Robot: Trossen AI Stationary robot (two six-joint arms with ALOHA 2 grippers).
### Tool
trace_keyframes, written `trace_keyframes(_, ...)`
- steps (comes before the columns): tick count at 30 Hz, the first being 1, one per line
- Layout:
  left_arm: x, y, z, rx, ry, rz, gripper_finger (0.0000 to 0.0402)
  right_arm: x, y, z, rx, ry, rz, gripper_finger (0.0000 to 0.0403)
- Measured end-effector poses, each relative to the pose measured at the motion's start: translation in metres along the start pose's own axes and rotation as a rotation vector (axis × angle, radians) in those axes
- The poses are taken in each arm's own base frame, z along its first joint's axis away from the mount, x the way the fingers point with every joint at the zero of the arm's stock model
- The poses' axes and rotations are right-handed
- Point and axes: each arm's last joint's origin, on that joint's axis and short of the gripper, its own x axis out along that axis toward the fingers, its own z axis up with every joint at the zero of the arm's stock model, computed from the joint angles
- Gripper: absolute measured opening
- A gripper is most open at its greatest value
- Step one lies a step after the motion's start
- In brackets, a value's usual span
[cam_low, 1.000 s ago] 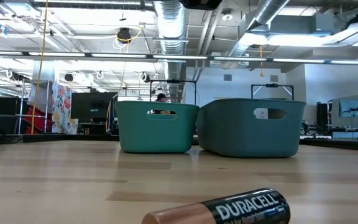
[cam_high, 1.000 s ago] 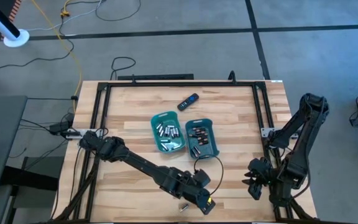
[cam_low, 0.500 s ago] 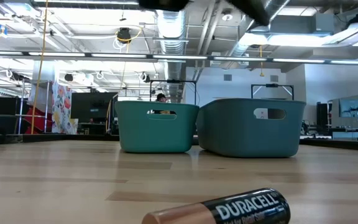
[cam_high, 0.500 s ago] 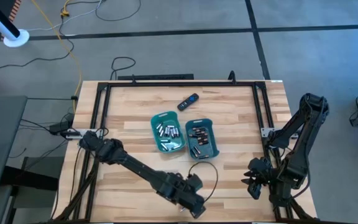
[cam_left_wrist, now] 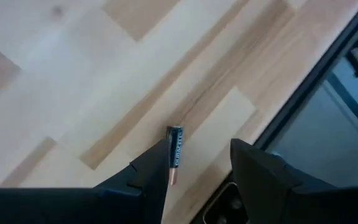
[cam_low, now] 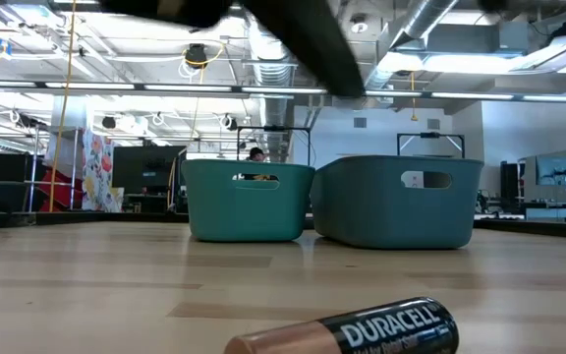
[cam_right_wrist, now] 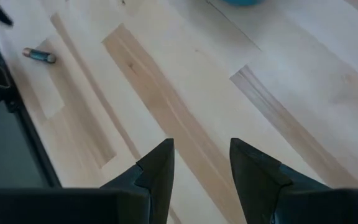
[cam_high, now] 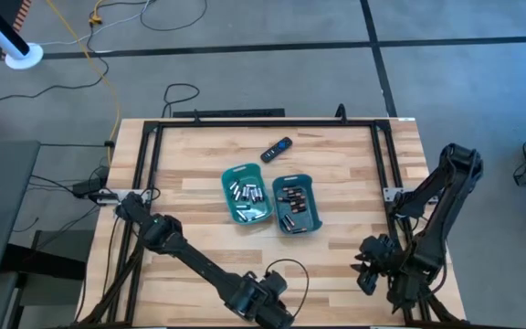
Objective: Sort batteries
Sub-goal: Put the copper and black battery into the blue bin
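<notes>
Left gripper (cam_left_wrist: pixel 197 165) down by the near table edge, fingers (cam_left_wrist: pixel 154 168) spread apart with nothing between them. Loose battery (cam_left_wrist: pixel 175 148), dark with a coppery end, flat on the wooden table (cam_high: pixel 190 183) just beside one fingertip, not in the gap. Same Duracell cell up close in the low view (cam_low: pixel 362 329). Rest of the batteries (cam_high: pixel 247 193) already in the two teal trays (cam_high: pixel 227 174), well beyond the fingers. Right gripper (cam_right_wrist: pixel 197 162) parked near the right edge, fingers wide, holding nothing, bare wood between them.
</notes>
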Motion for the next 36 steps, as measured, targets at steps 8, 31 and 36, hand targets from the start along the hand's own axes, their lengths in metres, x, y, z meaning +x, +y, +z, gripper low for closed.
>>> trace_keyframes(8,0.031,0.001,-0.012,-0.024,0.077,0.008,0.0162,0.013,0.008,-0.01,0.044,0.008,0.004,0.0171)
trace_keyframes(31,0.075,0.023,-0.033,-0.019,0.197,0.208,0.0097,0.011,0.011,-0.014,0.043,0.019,0.03,0.0171)
trace_keyframes(36,0.076,0.024,-0.029,-0.089,0.19,0.214,0.0035,0.011,0.012,-0.014,0.011,0.021,0.04,0.0171)
